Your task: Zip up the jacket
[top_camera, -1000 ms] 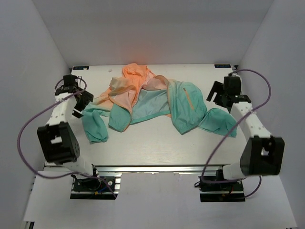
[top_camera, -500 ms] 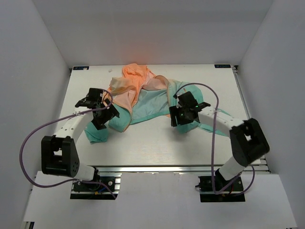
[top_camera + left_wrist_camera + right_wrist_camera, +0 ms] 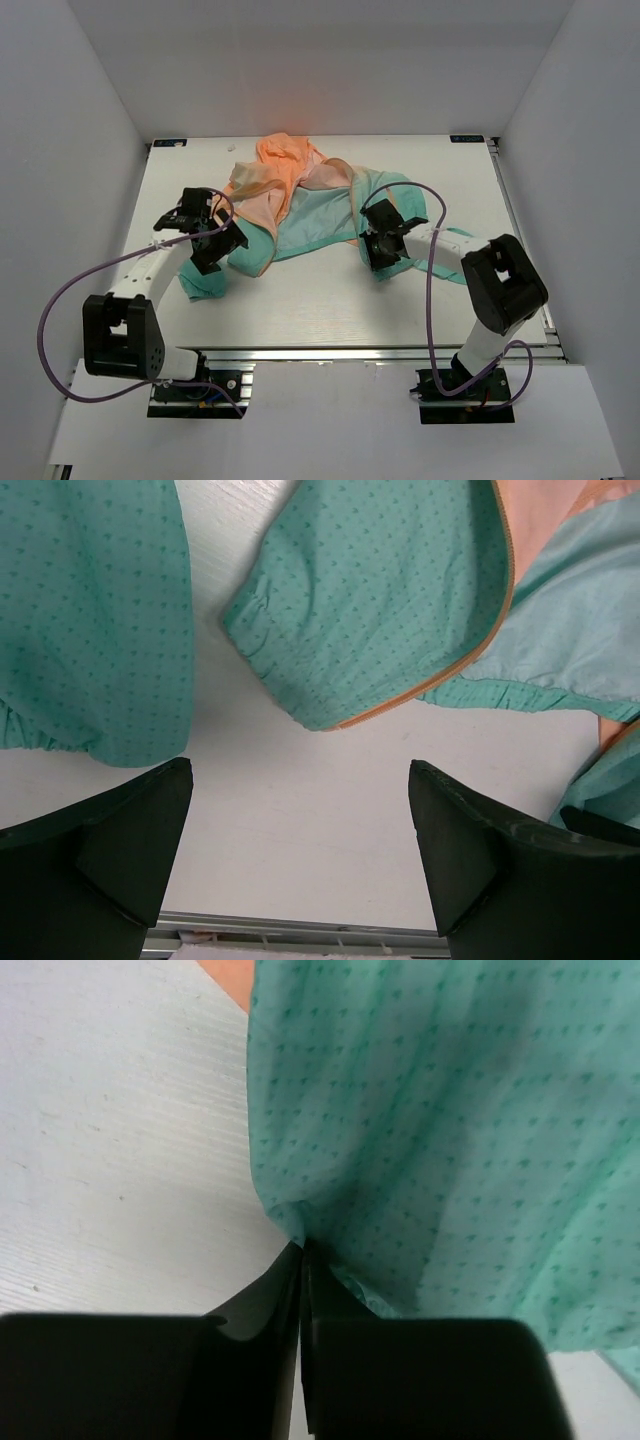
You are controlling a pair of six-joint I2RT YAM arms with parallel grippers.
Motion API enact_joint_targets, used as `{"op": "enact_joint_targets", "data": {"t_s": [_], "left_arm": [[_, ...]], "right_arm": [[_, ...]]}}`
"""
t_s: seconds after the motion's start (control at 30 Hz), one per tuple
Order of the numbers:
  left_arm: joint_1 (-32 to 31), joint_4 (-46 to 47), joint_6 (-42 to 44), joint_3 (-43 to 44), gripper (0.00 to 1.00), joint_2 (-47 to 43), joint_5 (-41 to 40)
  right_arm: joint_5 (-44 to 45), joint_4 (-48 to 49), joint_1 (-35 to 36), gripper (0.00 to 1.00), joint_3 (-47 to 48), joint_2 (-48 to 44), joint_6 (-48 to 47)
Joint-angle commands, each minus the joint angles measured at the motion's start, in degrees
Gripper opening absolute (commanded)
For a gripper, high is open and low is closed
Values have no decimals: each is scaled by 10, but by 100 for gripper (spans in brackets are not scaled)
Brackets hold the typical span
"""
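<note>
The jacket (image 3: 300,205) lies crumpled and unzipped at the middle of the table, peach-orange hood at the back, teal panels and sleeves toward the front. My right gripper (image 3: 378,262) is shut on the teal hem (image 3: 400,1160) of the right front panel, the fabric pinched between its fingertips (image 3: 302,1250). My left gripper (image 3: 215,250) hangs open well above the bare table, short of the left front panel's corner (image 3: 370,610), whose orange zipper edge (image 3: 450,670) curves along its right side. A teal sleeve (image 3: 90,620) lies to the left of that corner.
White walls enclose the table (image 3: 320,300) on three sides. The aluminium rail (image 3: 330,352) runs along the near edge, and shows in the left wrist view at the bottom edge, between the fingers (image 3: 130,850).
Both arms swung in from the table's sides to the jacket's front panels. The right gripper closed on the teal hem; the left stayed open.
</note>
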Motion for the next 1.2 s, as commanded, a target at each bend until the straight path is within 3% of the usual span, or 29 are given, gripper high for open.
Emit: {"op": "enact_joint_targets", "data": {"t_s": [0.0, 0.07, 0.27, 0.33, 0.5, 0.53, 0.6, 0.63, 0.67, 0.7, 0.9, 1.17], "left_arm": [[1, -7, 8, 2, 98, -32, -10], [2, -7, 9, 0, 98, -38, -11], [2, -6, 11, -1, 98, -43, 2], [2, -5, 12, -1, 98, -46, 9], [1, 2, 11, -13, 98, -52, 18], [1, 1, 12, -14, 98, -52, 17], [1, -1, 13, -14, 98, -52, 16], [1, -2, 15, -14, 98, -52, 16], [1, -4, 16, -12, 98, -52, 14], [1, -5, 17, -12, 98, -52, 14], [-1, 5, 20, -24, 98, -53, 21], [-43, 12, 24, -26, 98, -6, 4]], "right_arm": [[-1, 6, 2, 0, 8, -9, 0], [-38, -6, 2, 0, 22, -35, -5], [-281, -5, -1, 0, 53, -153, 33], [-325, 8, -8, 0, 12, -199, 54], [-389, 54, -105, 0, -122, -236, 130], [-376, 49, -117, 10, -140, -227, 128], [-308, 16, -133, 42, -162, -217, 100], [-290, 4, -134, 71, -161, -213, 88], [-277, -5, -133, 83, -158, -217, 69], [-272, -11, -132, 89, -156, -226, 60], [-195, -52, -113, 89, -109, -342, 6], [-164, -56, -25, 89, -114, -339, 4]]}}
